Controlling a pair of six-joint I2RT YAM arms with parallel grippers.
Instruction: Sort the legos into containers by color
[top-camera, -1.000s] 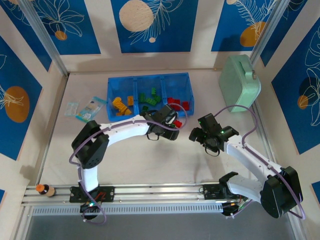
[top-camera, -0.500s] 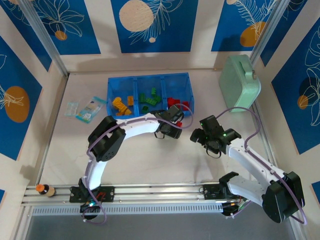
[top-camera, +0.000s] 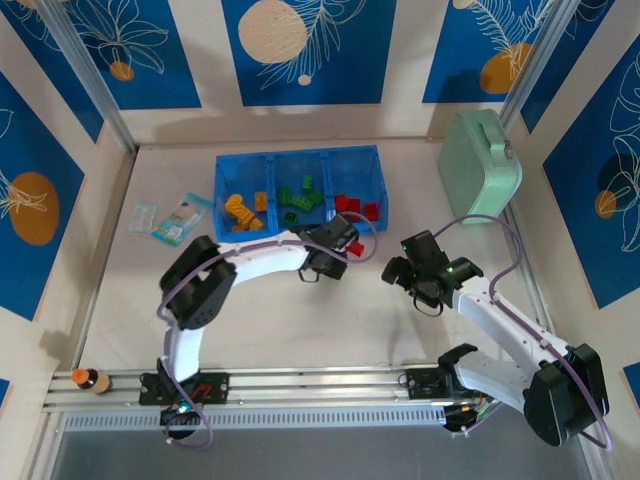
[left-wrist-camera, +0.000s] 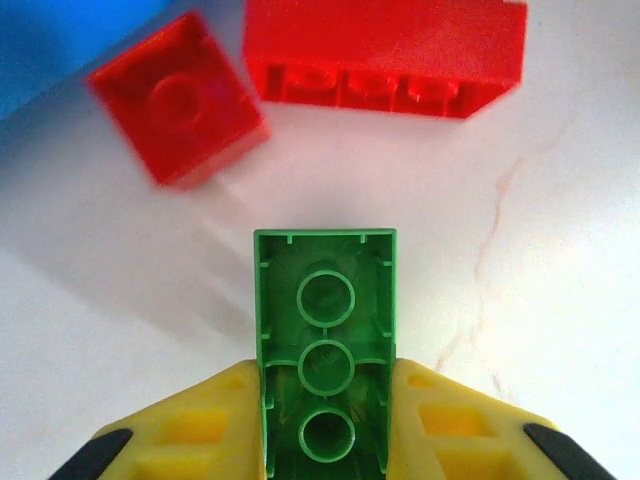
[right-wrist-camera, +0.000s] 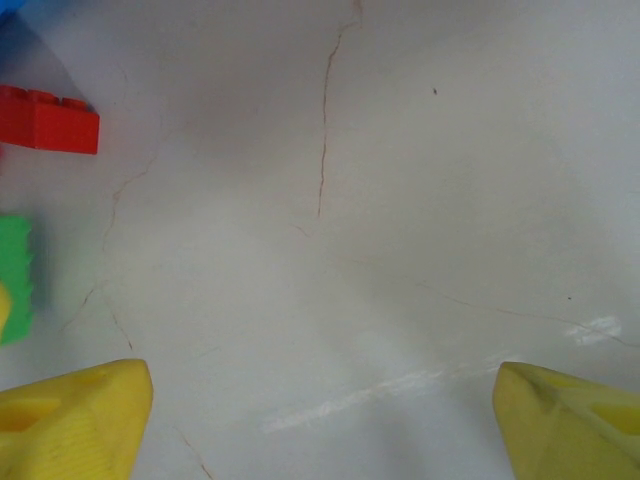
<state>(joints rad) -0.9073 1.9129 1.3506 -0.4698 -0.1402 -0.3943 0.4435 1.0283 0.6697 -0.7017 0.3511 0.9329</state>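
Left gripper (left-wrist-camera: 325, 398) has clamped 1 green lego (left-wrist-camera: 325, 300); right gripper (right-wrist-camera: 320, 400) stays spread.

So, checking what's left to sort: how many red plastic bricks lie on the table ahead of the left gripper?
2: a small square red plastic brick near the blue tray, and a longer red plastic brick beside it. Others may be hidden.

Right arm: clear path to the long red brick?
Likely yes: right gripper open, bare table between it and the long red brick; the left gripper, shut on a green brick, crowds that side.
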